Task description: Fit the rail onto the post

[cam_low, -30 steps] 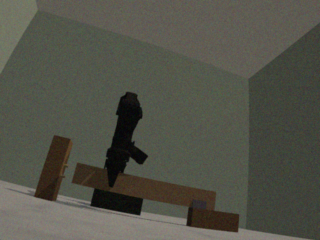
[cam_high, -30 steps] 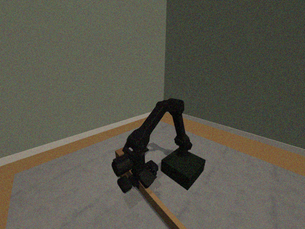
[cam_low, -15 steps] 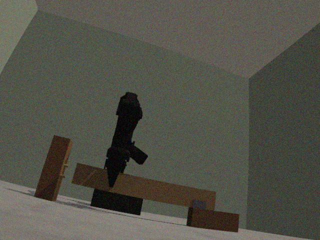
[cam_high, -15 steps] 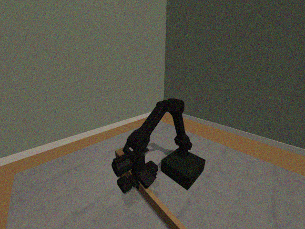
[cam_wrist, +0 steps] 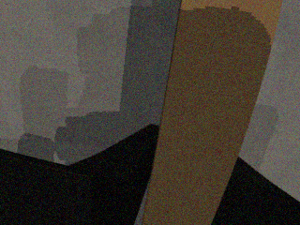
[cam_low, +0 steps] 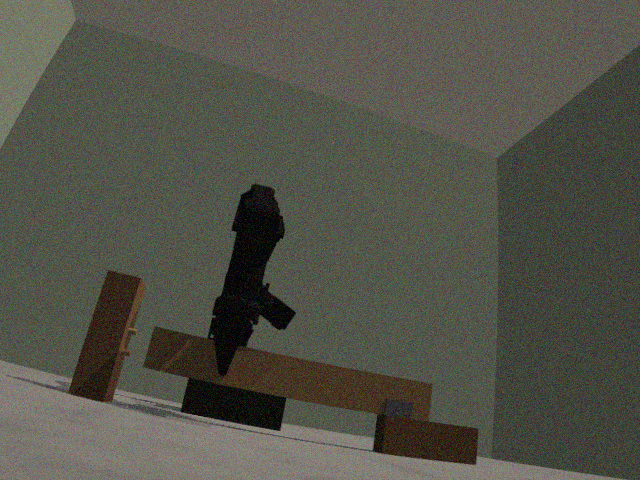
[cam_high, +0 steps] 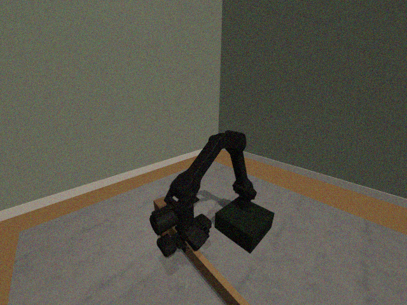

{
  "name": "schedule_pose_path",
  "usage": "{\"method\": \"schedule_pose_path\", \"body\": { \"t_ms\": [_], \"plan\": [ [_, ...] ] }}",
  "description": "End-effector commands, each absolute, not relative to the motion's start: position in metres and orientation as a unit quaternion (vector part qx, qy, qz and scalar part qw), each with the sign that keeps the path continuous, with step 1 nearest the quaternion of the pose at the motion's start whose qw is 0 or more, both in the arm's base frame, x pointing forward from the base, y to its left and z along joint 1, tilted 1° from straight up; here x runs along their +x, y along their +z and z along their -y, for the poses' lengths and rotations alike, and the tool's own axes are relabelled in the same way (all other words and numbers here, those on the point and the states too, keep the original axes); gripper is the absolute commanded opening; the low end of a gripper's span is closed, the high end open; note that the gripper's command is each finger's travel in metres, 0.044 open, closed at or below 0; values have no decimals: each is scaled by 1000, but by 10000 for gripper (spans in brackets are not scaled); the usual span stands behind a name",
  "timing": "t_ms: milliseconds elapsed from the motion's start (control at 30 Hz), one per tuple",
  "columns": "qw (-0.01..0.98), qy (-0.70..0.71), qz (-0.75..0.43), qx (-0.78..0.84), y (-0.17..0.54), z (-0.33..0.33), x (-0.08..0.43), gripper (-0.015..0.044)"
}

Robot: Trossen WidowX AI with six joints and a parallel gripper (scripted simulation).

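The wooden rail is held off the table, looking about level. Its far end sits at the bluish bracket on the low footboard block. My gripper is shut on the rail, nearer its post end. The post stands upright beyond that end. Its upper peg and lower peg point at the rail end, at roughly its height. A small gap separates peg tips and rail in the exterior view. The holes are hidden, and sideways alignment cannot be told.
The dark arm base stands beside the rail, behind it in the exterior view. In the top view the arm and wrist parts hide the rail's post end and most of the post. Shadows fall on the grey table.
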State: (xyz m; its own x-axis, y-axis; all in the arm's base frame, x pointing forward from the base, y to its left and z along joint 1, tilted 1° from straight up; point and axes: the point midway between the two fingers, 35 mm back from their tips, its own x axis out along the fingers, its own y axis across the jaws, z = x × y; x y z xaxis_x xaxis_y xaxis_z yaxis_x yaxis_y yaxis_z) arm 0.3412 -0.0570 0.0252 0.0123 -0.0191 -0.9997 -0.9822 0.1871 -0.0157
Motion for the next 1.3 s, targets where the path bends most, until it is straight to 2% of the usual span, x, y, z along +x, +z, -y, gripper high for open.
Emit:
{"method": "schedule_pose_path", "body": {
  "t_ms": [0, 1267],
  "plan": [
    [546, 441, -545, -459, 29, 56, 341, 0],
    [546, 441, -545, -459, 28, 56, 340, 0]
  ]
}}
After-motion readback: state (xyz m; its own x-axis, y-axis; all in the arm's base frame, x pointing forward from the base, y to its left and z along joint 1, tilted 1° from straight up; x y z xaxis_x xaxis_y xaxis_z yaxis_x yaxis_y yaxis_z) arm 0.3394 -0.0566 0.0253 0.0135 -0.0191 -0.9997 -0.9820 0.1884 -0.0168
